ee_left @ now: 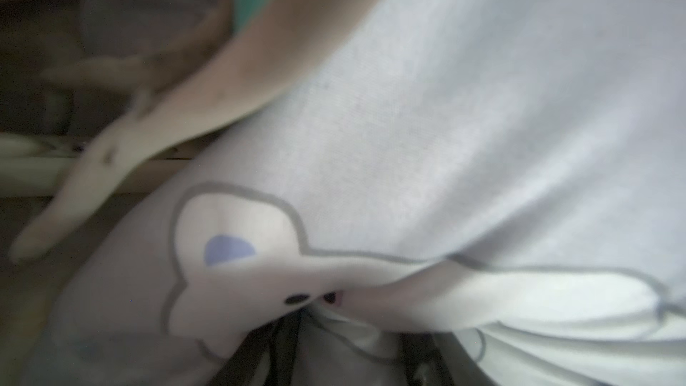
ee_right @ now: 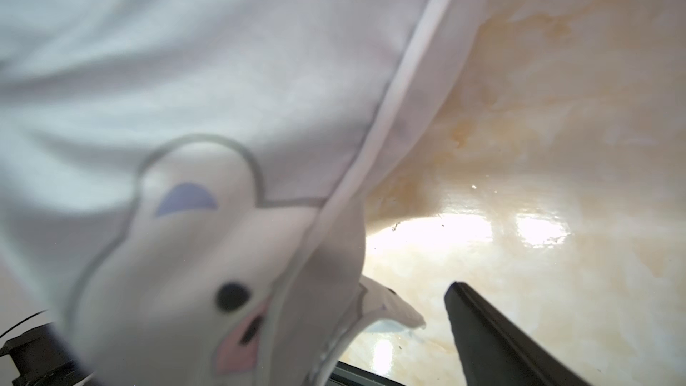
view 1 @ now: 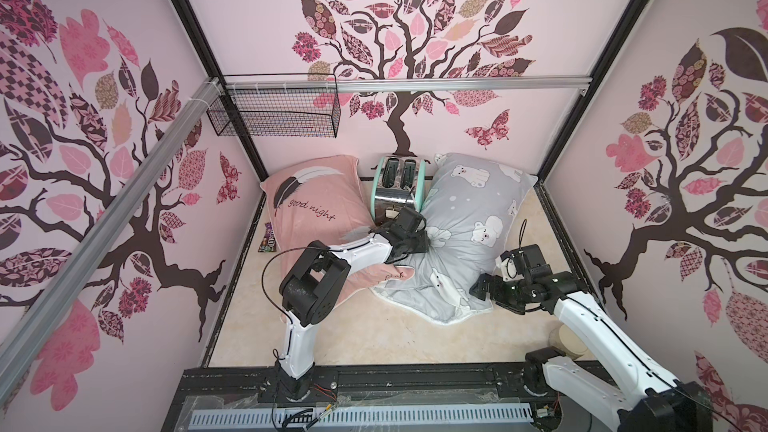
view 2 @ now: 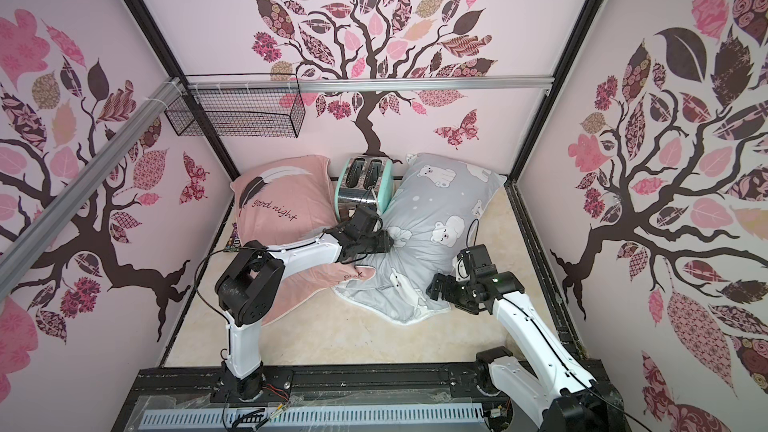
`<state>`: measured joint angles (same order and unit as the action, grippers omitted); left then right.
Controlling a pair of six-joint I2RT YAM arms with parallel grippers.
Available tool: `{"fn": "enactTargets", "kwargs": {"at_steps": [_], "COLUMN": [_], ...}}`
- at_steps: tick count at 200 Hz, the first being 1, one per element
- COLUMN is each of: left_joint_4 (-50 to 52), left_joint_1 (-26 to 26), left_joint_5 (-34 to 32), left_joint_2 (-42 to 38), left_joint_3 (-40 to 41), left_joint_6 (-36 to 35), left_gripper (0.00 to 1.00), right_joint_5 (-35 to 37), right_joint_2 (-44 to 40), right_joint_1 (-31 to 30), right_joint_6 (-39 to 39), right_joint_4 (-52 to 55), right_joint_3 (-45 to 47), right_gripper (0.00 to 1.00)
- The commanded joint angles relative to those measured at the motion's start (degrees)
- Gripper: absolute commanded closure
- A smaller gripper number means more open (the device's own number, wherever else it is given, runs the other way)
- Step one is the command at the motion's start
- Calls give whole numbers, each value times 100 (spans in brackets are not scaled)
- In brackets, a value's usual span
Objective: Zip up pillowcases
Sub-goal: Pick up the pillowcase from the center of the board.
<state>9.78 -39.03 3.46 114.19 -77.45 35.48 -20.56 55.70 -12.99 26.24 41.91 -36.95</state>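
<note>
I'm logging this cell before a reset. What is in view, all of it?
pink pillowcase: one, pink with a feather and "good night", back left of the tabletop
grey pillowcase: one, grey with white bears, right of centre, its near edge overlapping the pink one
toaster: one, mint and chrome, between the pillowcases at the back
wire basket: one, black, hung on the back rail
snack packet: one, dark, by the left wall
round object: one, beige, partly hidden behind the right arm
tabletop: one, beige marble
left arm, right arm: two, white with black joints
left pincer: black, gripping gathered grey fabric
right pincer: black, open at the grey pillowcase's near edge
</note>
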Motion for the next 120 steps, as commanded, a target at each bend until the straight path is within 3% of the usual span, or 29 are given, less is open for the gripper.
{"fn": "enactTargets", "kwargs": {"at_steps": [1,21,39,77,102,120], "left_joint_4": [635,704,725,750,865,1256], "left_joint_1": [361,363,369,378,376,369], "left_joint_5": [-705,-690,-674,-560,-395,-395], "left_joint_2": [481,496,525,216,-392,-1053], "left_joint_3": [120,25,-30,65,176,204], "left_joint_6": [-180,-237,-274,-218,-248,-460], "left_gripper": [51,52,52,52,44,33], "right_joint_5": [-607,-1265,-1260,-1470,-1683,-1736], "right_joint_2": [143,249,73,-203,-308,-481], "right_joint_1": [-19,-19,-19,-19,-21,-19], "right_joint_6": [-246,-78,37,302,502,561], "right_joint_4": [-636,-889,-913,-823,-1074,-1045], "right_joint_3": [168,364,440,530,750,775], "right_gripper": [0,5,16,60,94,99]}}
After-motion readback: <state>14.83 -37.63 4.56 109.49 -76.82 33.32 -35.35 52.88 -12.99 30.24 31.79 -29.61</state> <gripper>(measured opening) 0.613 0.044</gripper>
